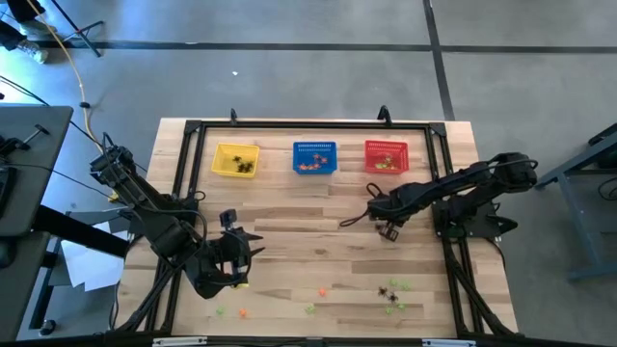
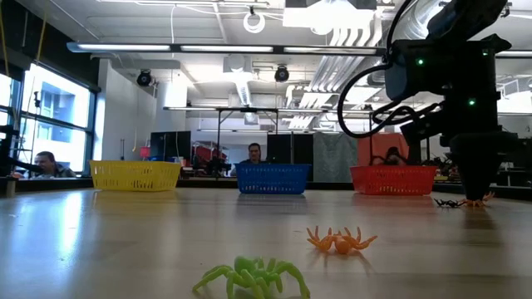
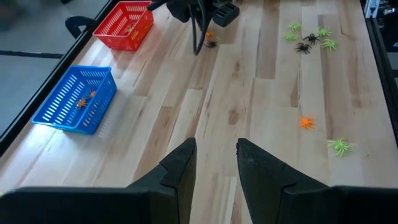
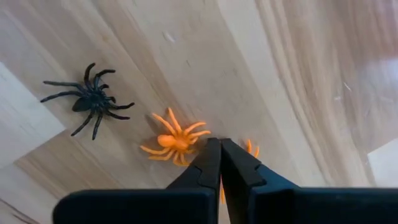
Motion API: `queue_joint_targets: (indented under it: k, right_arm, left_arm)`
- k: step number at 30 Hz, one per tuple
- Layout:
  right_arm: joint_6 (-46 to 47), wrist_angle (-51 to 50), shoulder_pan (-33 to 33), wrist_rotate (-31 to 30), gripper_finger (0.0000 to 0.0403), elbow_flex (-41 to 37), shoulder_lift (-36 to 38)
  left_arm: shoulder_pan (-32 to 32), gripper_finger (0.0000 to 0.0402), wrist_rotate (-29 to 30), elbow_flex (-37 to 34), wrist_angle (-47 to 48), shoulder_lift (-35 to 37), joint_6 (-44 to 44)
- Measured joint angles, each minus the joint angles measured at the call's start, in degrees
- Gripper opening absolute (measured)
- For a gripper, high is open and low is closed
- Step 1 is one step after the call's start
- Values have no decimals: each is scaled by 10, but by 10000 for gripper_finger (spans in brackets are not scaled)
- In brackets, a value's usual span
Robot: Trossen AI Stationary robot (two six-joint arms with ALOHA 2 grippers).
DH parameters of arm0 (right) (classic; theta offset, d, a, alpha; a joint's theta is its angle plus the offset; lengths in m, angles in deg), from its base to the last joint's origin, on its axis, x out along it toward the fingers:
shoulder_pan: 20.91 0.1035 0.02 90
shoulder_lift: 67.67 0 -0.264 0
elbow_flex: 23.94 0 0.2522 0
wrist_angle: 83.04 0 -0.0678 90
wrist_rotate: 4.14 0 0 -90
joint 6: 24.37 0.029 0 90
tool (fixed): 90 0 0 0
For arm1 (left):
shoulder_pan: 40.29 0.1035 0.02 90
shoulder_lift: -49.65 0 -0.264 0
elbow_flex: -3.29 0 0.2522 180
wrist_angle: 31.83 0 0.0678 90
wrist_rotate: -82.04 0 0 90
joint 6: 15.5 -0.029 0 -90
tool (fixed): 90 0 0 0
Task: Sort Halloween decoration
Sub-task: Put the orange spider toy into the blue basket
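Observation:
My right gripper (image 4: pixel 220 144) points down at the table's middle right (image 1: pixel 388 231), fingers shut. An orange spider trinket (image 4: pixel 175 139) lies just beside its tips, and a black one (image 4: pixel 90 104) lies farther off. A second orange trinket (image 4: pixel 251 148) shows partly from behind the fingers. My left gripper (image 3: pixel 216 149) hangs open above the near left of the table (image 1: pixel 236 253), with nothing between its fingers. More green (image 3: pixel 339 146), orange (image 3: pixel 306 122) and black (image 3: pixel 303 47) trinkets lie loose near the front edge. My right gripper comes from above with its shut fingertips (image 4: pixel 211 155) down at the tabletop, on or over the second orange trinket (image 4: pixel 251 148). The fingers themselves hide most of it. Whether they pinch it or only stand on it, I cannot tell.
Along the far edge stand a yellow basket (image 1: pixel 235 160), a blue basket (image 1: pixel 314 157) and a red basket (image 1: pixel 386 155), each with a few trinkets inside. A black frame rail (image 1: pixel 445 183) borders the table. Bare wood lies between the arms. People sit in the room beyond.

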Motion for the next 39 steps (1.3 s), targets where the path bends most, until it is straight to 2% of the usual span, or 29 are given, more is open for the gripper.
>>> queue_joint_targets:
  k: [5, 10, 15, 18, 21, 24, 29, 34, 39]
  right_arm:
    - [20, -41, 0, -2, 1, 16, 32]
    - [21, -88, 0, -44, 0, 78, 74]
    - [30, -57, 0, -87, 0, 151, 101]
    - [19, 32, 0, -113, 0, 188, 104]
    - [-38, 168, 0, -126, 0, 204, 95]
    - [-100, 295, -10, -127, 0, 213, 67]
    - [-154, 468, -41, -129, 0, 215, -9]
    - [-169, 552, -95, -127, 0, 215, -79]
    - [-137, 566, -160, -129, 0, 215, -127]
  left_arm:
    - [0, 101, 0, 0, 12, 0, -4]
    - [0, 101, 4, 0, 13, 0, -5]
    - [0, 101, 4, 0, 21, 0, -5]
    - [0, 101, 5, 0, 35, 0, -5]
    - [6, 101, 5, 0, 56, 0, -5]
    - [16, 101, 7, 0, 73, 0, -5]
    - [35, 101, 15, 0, 76, 0, -5]
    - [42, 101, 25, 0, 78, 0, -5]
    - [39, 101, 25, 0, 102, 3, 12]
